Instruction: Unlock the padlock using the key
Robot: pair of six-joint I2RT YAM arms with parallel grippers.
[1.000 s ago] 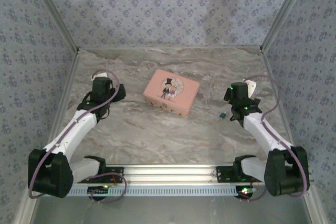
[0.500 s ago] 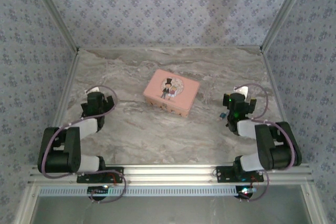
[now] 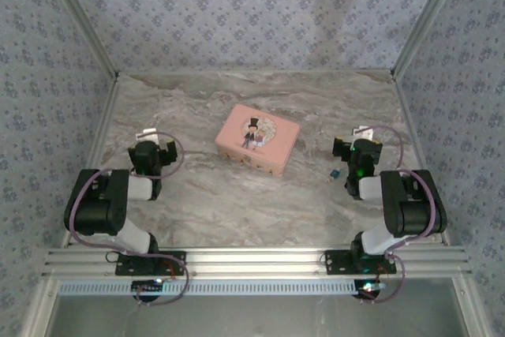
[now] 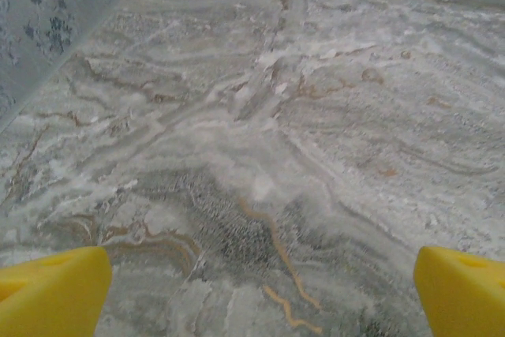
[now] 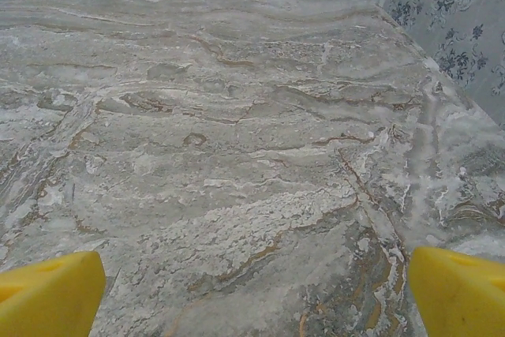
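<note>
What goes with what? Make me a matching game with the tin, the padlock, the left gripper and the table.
Things:
1 tin
2 padlock
3 left gripper
4 table

Descriptions:
A grey marble pattern
B open wide
C pink, mid-table
D tiny and dark

Pairs: 1-C, 2-D, 3-B, 4-A

Grey marbled table [image 3: 237,203], blue floral walls [image 3: 237,13], aluminium frame [image 3: 260,256]
</note>
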